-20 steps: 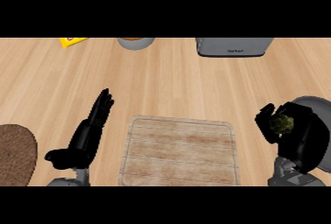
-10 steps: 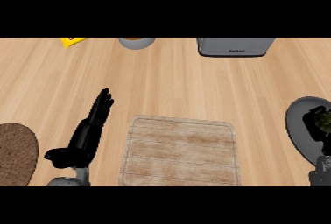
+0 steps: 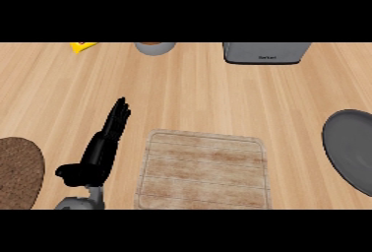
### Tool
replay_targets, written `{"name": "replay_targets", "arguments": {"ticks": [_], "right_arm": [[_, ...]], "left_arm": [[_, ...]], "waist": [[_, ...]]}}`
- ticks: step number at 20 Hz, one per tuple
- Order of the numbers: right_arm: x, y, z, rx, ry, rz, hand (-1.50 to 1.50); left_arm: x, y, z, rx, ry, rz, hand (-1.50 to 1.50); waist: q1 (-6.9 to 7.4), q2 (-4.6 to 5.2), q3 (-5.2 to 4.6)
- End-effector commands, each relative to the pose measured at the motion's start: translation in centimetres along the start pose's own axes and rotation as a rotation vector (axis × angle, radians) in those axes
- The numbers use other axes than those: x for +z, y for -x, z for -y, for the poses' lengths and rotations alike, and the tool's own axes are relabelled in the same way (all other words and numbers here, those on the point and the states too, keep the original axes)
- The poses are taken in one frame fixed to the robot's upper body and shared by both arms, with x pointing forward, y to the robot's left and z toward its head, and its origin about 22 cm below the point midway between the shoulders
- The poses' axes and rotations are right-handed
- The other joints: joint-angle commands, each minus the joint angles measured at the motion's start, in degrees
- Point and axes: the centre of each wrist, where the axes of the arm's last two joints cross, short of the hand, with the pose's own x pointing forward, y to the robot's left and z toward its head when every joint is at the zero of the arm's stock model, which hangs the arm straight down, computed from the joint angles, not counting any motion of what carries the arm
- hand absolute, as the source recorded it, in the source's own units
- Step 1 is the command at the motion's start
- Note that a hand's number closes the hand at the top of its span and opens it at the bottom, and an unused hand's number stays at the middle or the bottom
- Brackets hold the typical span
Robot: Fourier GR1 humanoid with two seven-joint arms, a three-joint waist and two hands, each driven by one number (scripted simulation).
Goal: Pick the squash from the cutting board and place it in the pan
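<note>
A pale wooden counter (image 3: 189,93) fills the head view, its planks running from bottom to top. At lower centre lies the rectangular light wooden cutting board (image 3: 205,170) with nothing on it, handy between where the two arms would work. At the right edge sits the round dark grey pan (image 3: 350,147), partly cut off by the frame; the part that shows is bare, and the squash appears nowhere, so it may lie in the hidden part or be out of frame, and I cannot tell which. At lower left the robot's black left hand (image 3: 102,147) rests with fingers straight and together, pointing toward the top, holding nothing, parked clear of the board. The right hand does not show. Along the top edge stand a grey boxy appliance (image 3: 266,52), a grey round pot (image 3: 154,47) and a yellow scrap (image 3: 83,46); a brown round mat (image 3: 16,165) sits at the left edge.
</note>
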Motion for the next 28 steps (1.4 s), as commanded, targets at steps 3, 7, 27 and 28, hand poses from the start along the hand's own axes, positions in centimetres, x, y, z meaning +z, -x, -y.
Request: {"name": "replay_targets", "arguments": {"ticks": [3, 7, 27, 28], "right_arm": [[-2.4, 3.6, -1.3, 0.003, 0.016, -0.003, 1.5], [-1.8, 5.1, -2.0, 0.165, -0.438, -0.178, -1.5], [-2.8, 9.0, -0.9, -0.537, -0.306, -0.173, -1.5], [-4.4, 9.2, 0.3, -0.56, -0.319, -0.189, -1.5]], "left_arm": [[1.2, -1.5, -1.1, 0.004, 0.03, 0.01, 0.0], [-0.8, -1.1, 1.3, 0.004, 0.038, 0.017, 0.0], [0.6, -1.1, -0.3, 0.001, -0.02, -0.005, 0.0], [0.7, -0.1, 0.2, -0.01, -0.005, -0.002, 0.0]], "waist": [[0.54, -0.01, 0.04], [2.03, 0.7, 0.11], [-0.74, -0.32, -0.07], [-0.96, -0.33, -0.12]]}}
